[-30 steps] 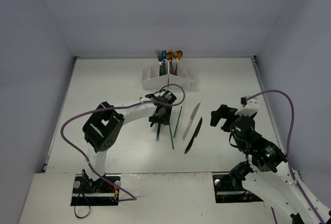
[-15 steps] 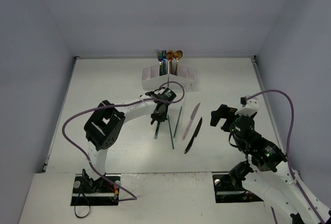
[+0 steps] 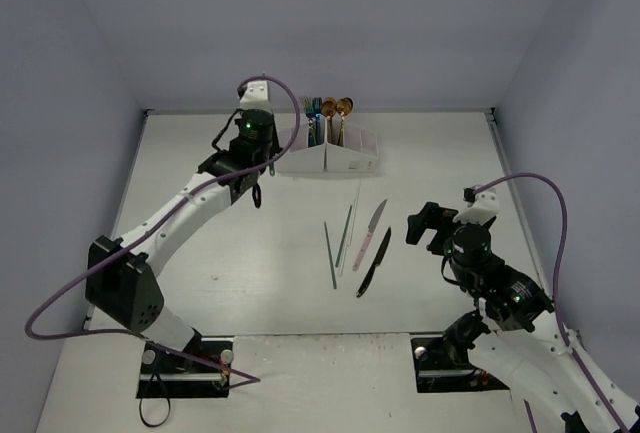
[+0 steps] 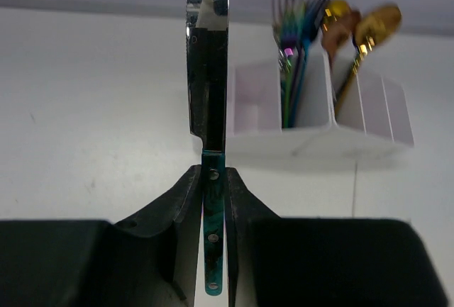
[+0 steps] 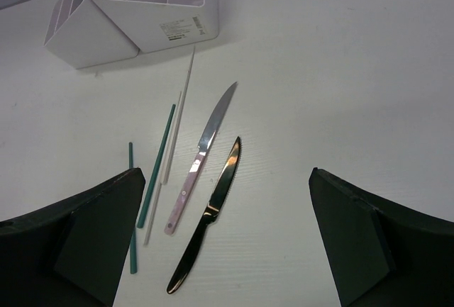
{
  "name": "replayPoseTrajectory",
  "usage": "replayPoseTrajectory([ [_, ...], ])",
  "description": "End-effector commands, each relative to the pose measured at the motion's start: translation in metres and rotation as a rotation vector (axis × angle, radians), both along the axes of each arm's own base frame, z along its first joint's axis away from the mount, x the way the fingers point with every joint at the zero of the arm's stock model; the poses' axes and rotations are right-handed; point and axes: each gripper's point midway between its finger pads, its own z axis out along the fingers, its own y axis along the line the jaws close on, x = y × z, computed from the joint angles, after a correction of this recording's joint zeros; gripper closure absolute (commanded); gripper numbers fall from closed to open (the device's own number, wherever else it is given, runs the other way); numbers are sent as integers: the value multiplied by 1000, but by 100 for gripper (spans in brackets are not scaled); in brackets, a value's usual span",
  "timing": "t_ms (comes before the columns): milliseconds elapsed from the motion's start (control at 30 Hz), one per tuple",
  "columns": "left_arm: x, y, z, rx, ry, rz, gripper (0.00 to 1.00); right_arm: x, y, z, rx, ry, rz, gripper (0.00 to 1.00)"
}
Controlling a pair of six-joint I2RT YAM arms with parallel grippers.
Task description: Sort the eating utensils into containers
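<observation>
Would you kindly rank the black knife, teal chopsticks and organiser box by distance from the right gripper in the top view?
From the right gripper:
1. black knife, just left
2. teal chopsticks, farther left
3. white organiser box, far back-left

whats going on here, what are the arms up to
The left tool is shut on a teal-handled knife, gripping it by the handle near the white organiser, which already holds forks and spoons. The right tool hangs open above the table, holding nothing. A pink-handled knife, a black knife and several chopsticks lie loose on the table, not yet sorted.
</observation>
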Motion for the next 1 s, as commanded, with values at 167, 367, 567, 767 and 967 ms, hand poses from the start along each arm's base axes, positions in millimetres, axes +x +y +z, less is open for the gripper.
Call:
replayPoseTrajectory([
  [167, 113, 7, 74, -19, -352, -10, 100, 4, -4, 20, 42, -63, -40, 0],
  [367, 152, 0, 57, 32, -389, -11, 100, 4, -6, 22, 46, -74, -49, 0],
  [567, 172, -10, 18, 31, -367, -32, 100, 4, -9, 22, 43, -78, -61, 0],
  [767, 173, -12, -16, 14, -319, -25, 100, 6, -5, 16, 26, -53, -50, 0],
  [967, 168, -10, -38, 12, -275, -24, 100, 7, -4, 15, 22, -49, -48, 0],
])
